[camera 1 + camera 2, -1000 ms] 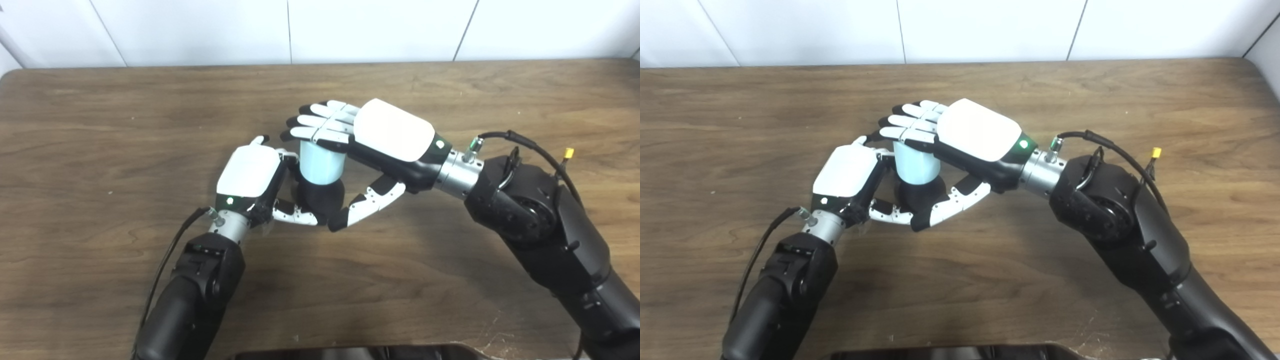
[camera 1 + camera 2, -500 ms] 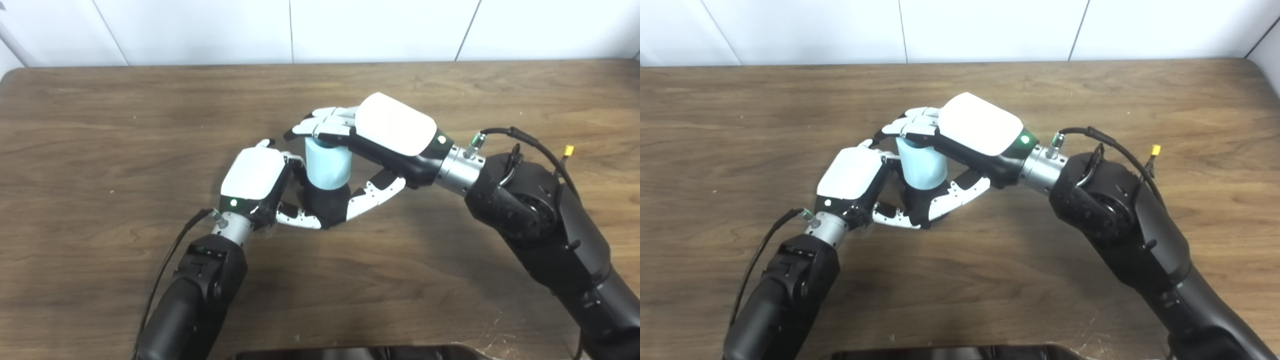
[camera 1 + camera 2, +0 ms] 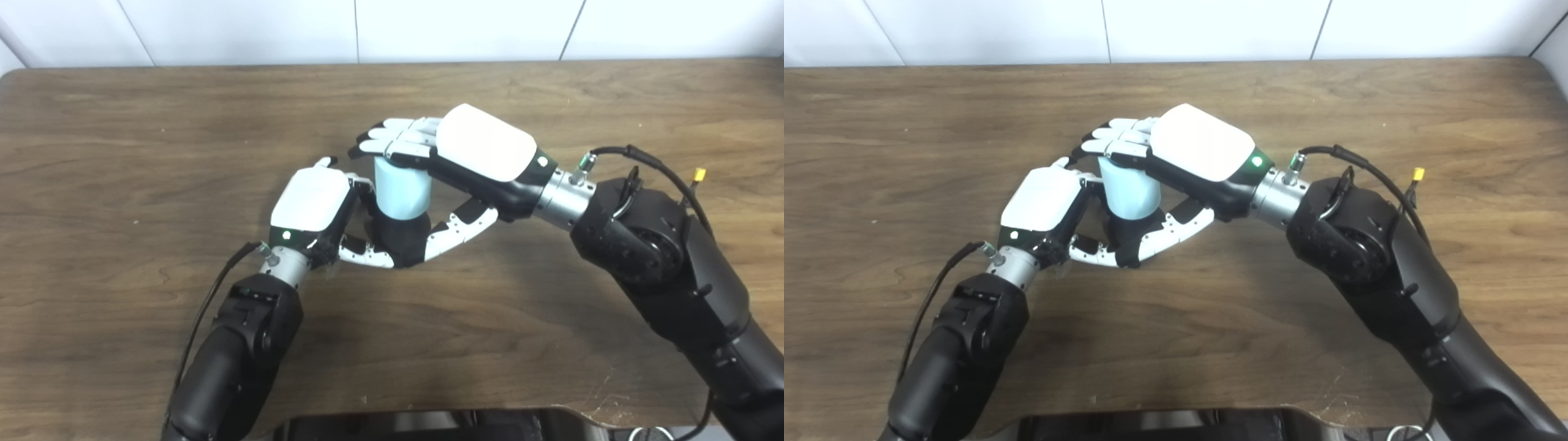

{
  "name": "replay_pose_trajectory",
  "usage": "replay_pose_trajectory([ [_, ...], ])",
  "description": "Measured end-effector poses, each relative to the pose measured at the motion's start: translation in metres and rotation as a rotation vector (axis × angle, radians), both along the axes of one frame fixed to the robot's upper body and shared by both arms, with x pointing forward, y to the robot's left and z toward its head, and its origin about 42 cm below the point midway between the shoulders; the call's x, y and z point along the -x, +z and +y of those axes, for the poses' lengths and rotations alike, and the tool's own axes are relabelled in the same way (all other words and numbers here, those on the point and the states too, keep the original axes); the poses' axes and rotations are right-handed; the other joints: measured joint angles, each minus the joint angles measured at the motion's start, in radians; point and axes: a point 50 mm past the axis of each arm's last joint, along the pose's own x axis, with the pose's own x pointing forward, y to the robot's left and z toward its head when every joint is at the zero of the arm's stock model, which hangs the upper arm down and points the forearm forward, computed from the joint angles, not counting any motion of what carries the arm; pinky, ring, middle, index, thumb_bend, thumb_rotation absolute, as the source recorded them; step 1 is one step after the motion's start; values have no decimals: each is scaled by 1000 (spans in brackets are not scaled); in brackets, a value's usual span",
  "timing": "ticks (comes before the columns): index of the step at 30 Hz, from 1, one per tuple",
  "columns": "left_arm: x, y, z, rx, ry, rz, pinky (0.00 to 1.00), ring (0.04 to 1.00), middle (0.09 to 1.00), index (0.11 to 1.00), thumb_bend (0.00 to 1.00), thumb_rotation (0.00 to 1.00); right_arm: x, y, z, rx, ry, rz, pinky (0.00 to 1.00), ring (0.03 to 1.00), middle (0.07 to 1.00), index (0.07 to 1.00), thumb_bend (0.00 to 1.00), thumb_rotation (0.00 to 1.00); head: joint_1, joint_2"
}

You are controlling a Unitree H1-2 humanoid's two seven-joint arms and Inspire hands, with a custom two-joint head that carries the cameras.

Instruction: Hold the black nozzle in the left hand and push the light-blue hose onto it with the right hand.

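Observation:
My left hand (image 3: 312, 202) is shut on the black nozzle (image 3: 401, 240) and holds it upright just above the table, its thumb under the nozzle's near side. The light-blue hose (image 3: 401, 191), a short wide tube, stands on top of the nozzle with its lower end over it. My right hand (image 3: 484, 144) comes in from the right and is open, its fingers (image 3: 395, 138) lying nearly flat across the hose's top end. Its thumb (image 3: 459, 228) reaches down beside the nozzle's right side. The joint between hose and nozzle is partly hidden by both hands.
The brown wooden table (image 3: 122, 153) fills the view, with a white wall behind its far edge. A dark part of the robot's body (image 3: 429, 425) shows at the bottom edge. A black cable (image 3: 637, 156) loops over the right wrist.
The camera has tilted down a little. The right hand's fingers bent down over the hose's top, then flattened again, and its thumb moved in against the nozzle. The left hand's hold is unchanged.

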Motion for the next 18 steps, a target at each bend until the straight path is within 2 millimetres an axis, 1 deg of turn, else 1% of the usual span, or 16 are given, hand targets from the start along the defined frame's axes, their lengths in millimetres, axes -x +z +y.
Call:
replay_pose_trajectory([
  [4, 0, 0, 0, 1, 1, 1, 936, 728, 652, 485, 520, 45, 0, -1, -3, 10, 0, 4, 902, 965, 968, 937, 628, 953, 0, 0],
  [9, 0, 0, 1, 1, 2, 1, 937, 729, 652, 485, 520, 45, 1, -3, -4, 12, -2, 11, 939, 991, 988, 950, 650, 994, 0, 5],
  [12, 0, 0, 1, 1, 2, 1, 938, 731, 653, 485, 520, 45, 2, -3, -5, 16, -3, 8, 967, 999, 997, 961, 641, 1000, 0, 5],
  [18, 0, 0, 1, 1, 3, 2, 939, 730, 651, 485, 520, 46, 2, -3, -5, 20, -2, 5, 949, 999, 993, 963, 679, 1000, -2, 5],
])
